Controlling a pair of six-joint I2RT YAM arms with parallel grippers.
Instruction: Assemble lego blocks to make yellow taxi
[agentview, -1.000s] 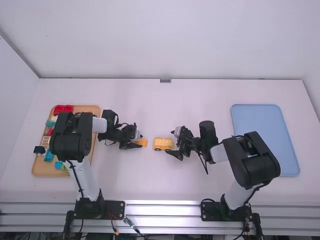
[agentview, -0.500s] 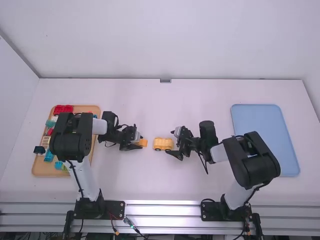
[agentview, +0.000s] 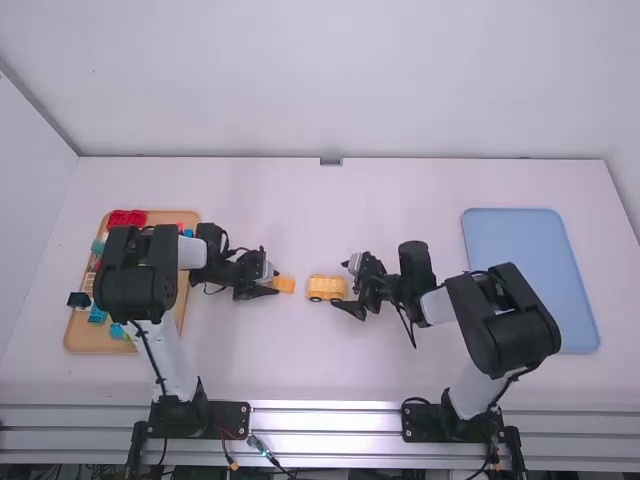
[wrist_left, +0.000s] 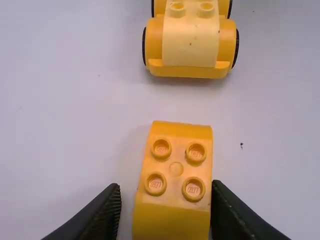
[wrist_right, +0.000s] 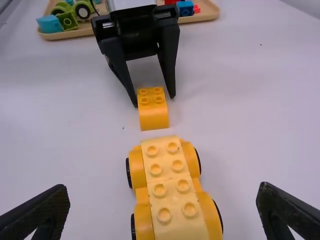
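At centre left of the high view, the left gripper (agentview: 277, 282) stands parted around the orange-yellow block (agentview: 286, 285), a gap showing along one side in the left wrist view. The block lies on the table (agentview: 300, 350), studs up, between the fingertips and protruding to their right; its long axis runs left to right, towards the wheeled base (agentview: 326, 288). The left arm is nearer the block, so closing squarely across its sides looks like the coming move. Right of the base, at mid-frame, the right gripper (agentview: 341, 284) is open, its tips near the base's right end
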